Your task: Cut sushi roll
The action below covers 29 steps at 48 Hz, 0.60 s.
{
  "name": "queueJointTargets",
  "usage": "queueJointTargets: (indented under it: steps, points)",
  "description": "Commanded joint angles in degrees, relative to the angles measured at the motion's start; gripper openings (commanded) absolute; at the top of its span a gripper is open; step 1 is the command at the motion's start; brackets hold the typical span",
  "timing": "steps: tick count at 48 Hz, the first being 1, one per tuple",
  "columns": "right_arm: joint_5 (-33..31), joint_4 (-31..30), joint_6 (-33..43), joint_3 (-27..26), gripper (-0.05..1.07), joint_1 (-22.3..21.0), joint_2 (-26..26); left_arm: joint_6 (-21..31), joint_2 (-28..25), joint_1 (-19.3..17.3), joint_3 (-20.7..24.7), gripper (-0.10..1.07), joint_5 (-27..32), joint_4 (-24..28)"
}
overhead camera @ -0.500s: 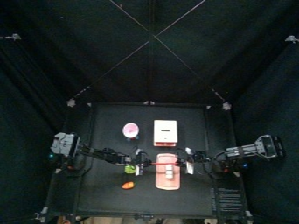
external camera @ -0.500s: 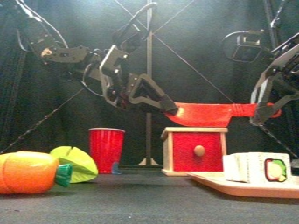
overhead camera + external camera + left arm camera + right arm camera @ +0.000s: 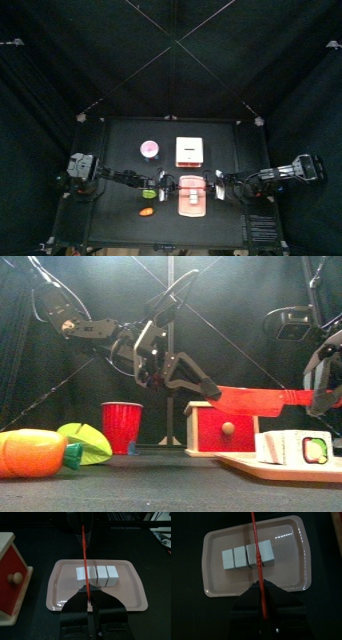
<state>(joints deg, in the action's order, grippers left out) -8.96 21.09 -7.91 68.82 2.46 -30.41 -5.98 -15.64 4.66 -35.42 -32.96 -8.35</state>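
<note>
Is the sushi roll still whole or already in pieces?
Seemingly in pieces: the sushi roll shows four blocks with seams between, lying on the pink tray. Full separation cannot be told.

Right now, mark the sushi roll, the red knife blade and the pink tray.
sushi roll (image 3: 97, 575): left wrist view, top of a middle block.
red knife blade (image 3: 254, 399): front view, flat of the blade.
pink tray (image 3: 212, 592): right wrist view, bare corner near the rim.
</note>
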Motion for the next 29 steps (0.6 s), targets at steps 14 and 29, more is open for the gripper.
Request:
queueJointTargets:
  steps: [14,29]
  points:
    - [-0.97,0.53,0.26,0.97,0.4,0.09,-0.18,0.09,-2.46,0.44,3.16,0.3,-0.18,0.09]
    - [-1.05,2.11,0.26,1.05,0.4,0.09,-0.18,0.09,-3.52,0.44,3.96,0.3,-0.18,0.09]
